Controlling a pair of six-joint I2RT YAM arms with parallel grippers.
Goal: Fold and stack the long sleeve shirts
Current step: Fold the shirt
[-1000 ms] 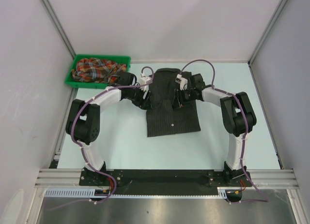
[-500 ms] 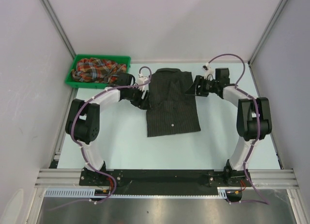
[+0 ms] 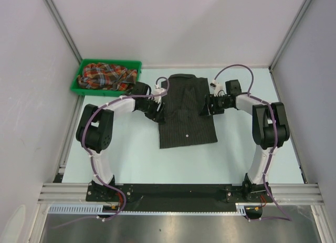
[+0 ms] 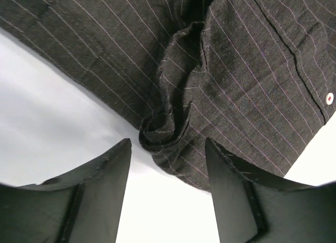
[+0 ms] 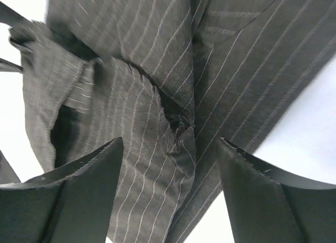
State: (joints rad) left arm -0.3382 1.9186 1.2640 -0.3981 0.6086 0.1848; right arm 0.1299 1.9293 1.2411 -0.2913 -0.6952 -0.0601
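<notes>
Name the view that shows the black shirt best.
Top external: almost the whole black shirt shows, collar to hem. Left wrist shows only part of it, with a bunched fold at its edge; right wrist, only creased pinstriped cloth close up.

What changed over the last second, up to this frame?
The right gripper drew back from over the black shirt to beyond its right edge, then came back to that edge. Its jaws are open and hold nothing. The left arm's elbow shifted slightly inward. The left gripper stayed open at the shirt's left edge. The shirt's lower half, the plaid shirt and the green bin did not move.
</notes>
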